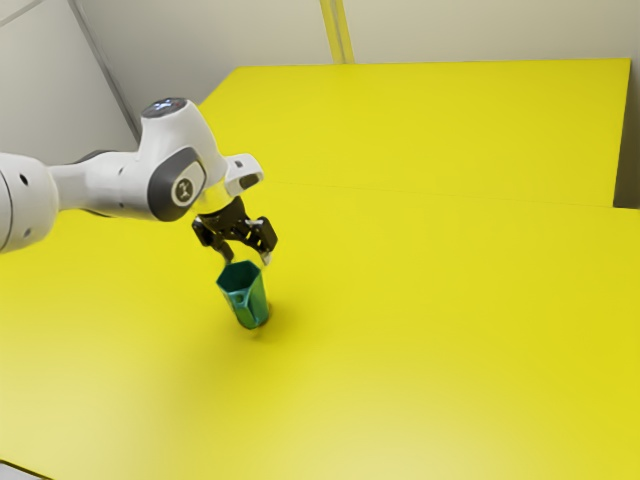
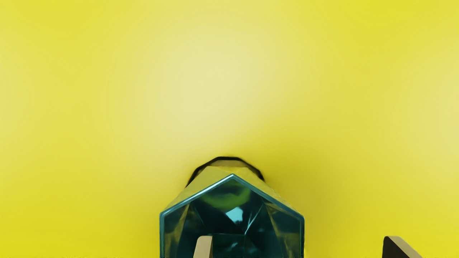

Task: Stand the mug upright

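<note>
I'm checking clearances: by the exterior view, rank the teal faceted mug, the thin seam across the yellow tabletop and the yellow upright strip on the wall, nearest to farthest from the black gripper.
1. Teal faceted mug: just below the gripper.
2. Thin seam: across the yellow tabletop, beyond the gripper.
3. Yellow upright strip: on the wall, past the tabletop.

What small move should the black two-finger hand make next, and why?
Probably a short, straight lift of the open hand: the teal, glassy six-sided mug has its mouth facing up, and in the wrist view one fingertip overlaps that mouth while the other stands outside, so moving sideways might tip it.
</note>
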Tool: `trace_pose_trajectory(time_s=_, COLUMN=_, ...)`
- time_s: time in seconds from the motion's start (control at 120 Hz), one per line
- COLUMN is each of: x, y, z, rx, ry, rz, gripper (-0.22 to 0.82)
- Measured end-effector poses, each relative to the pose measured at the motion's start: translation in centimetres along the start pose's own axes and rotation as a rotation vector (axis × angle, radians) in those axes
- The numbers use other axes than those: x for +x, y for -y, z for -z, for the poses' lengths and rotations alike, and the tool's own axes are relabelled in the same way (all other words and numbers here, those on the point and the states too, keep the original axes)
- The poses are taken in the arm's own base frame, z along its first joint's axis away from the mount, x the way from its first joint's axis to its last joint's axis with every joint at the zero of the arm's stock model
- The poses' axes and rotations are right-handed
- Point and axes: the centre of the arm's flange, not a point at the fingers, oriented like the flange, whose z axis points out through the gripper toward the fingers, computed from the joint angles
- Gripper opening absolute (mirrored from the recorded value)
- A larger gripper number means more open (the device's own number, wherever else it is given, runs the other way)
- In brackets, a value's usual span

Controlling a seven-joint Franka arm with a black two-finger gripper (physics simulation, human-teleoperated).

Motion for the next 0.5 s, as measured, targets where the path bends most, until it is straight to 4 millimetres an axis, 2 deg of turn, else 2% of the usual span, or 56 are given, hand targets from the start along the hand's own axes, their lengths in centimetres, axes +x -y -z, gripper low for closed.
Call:
trace_pose_trajectory(time_s=0.075, x=1.4, y=-0.4, z=3.1, rx=-0.004, ry=-0.027, rz=-0.004, gripper=0.54)
trace_pose_trajectory(time_s=0.183, x=3.8, y=-1.0, z=9.6, rx=-0.003, ry=-0.085, rz=-0.032, gripper=0.57)
trace_pose_trajectory(time_s=0.325, x=5.4, y=-1.3, z=16.6, rx=0.003, ry=-0.126, rz=-0.097, gripper=0.59)
trace_pose_trajectory(time_s=0.408, x=5.5, y=-0.9, z=18.2, rx=0.009, ry=-0.103, rz=-0.127, gripper=0.59)
trace_pose_trajectory(time_s=0.5, x=5.3, y=0.6, z=19.5, rx=0.01, ry=-0.077, rz=-0.139, gripper=0.6)
